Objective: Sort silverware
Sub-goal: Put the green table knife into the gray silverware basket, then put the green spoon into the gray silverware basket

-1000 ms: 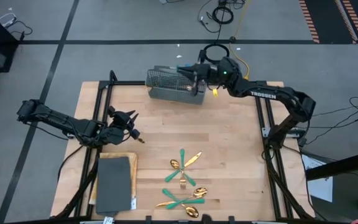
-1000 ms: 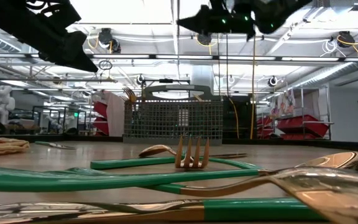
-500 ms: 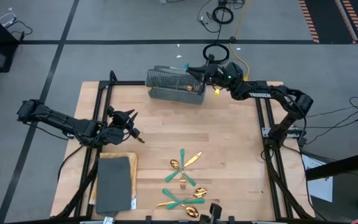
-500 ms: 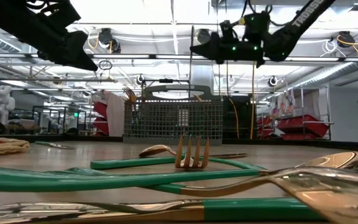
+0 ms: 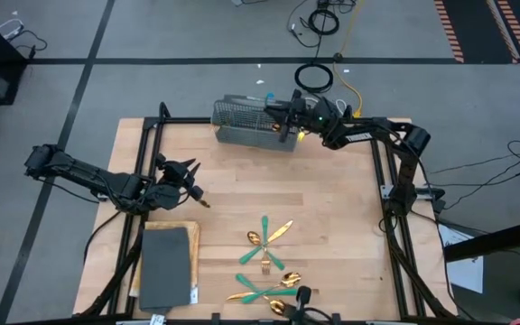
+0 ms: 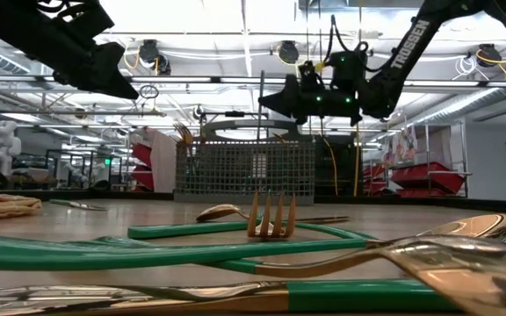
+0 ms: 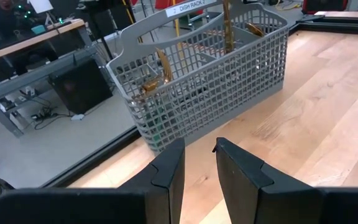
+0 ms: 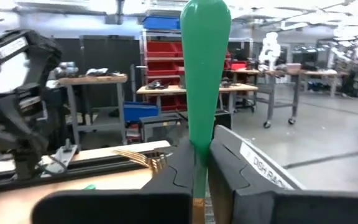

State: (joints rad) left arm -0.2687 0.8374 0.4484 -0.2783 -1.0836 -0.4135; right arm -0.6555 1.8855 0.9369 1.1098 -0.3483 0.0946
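Several gold-headed, teal-handled pieces of silverware (image 5: pixel 267 266) lie in a loose pile near the table's near edge, and a fork (image 6: pixel 271 224) stands out in the low view. The grey wire-mesh basket (image 5: pixel 242 126) stands at the far edge with a few pieces (image 7: pixel 160 62) inside. My right gripper (image 5: pixel 284 117) hovers over the basket's right end, shut on one piece (image 8: pixel 205 74). My left gripper (image 5: pixel 192 178) hangs over the table's left side, open and empty, facing the basket (image 7: pixel 210 68). My right gripper pinches the piece between its two fingers on the lower part of the green handle (image 8: pixel 199 146), just above the gold (image 8: pixel 196 205). The fingers lie level, across the piece. It stands upright, handle end up, reaching down into the basket (image 6: pixel 244 167); its lower end is hidden.
A dark grey mat (image 5: pixel 165 266) lies at the near left corner on a tan cloth (image 6: pixel 3 206). A single small piece (image 5: pixel 204 202) lies just beside my left gripper. Black frame rails (image 5: pixel 382 181) run along the table's sides. Bare wood stretches between basket and pile.
My right gripper has come down toward the basket's right end, carrying the upright piece with it and staying shut. The arm has drawn in closer to the basket. The left arm has kept still.
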